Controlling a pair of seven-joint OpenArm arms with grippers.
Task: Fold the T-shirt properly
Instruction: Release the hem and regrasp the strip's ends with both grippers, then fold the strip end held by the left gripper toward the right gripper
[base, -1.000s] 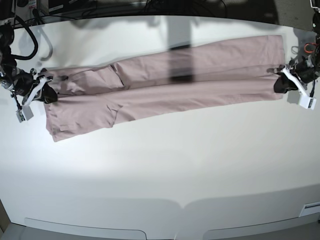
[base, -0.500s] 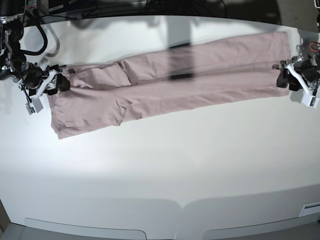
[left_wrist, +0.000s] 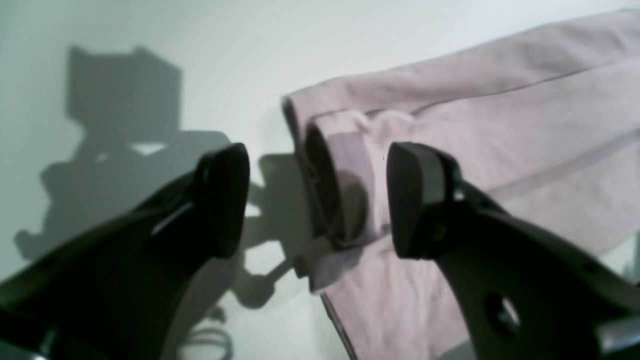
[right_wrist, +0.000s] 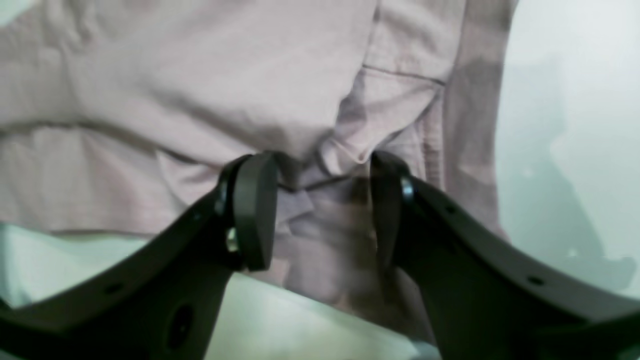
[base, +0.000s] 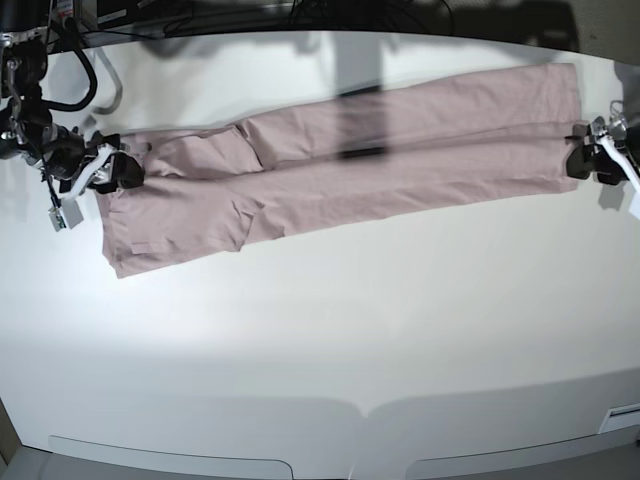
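So the dusty pink soft cotton T-shirt (base: 350, 150) is lying on the white bench (base: 320, 330) as a long narrow strip, sides already folded in lengthwise with a sleeve tucked on top near its collar end, so I'd say the first folds are done. What's left looks like folding that strip crosswise into a compact rectangle. The left hand (left_wrist: 315, 200) sits at the shirt's hem end with its jaws spread wide, a small rolled-up bit of hem between them but not pinched. The right hand (right_wrist: 322, 210) is at the shirt's collar end, jaws partly apart around bunched fabric, and I can't tell if it's actually gripping.
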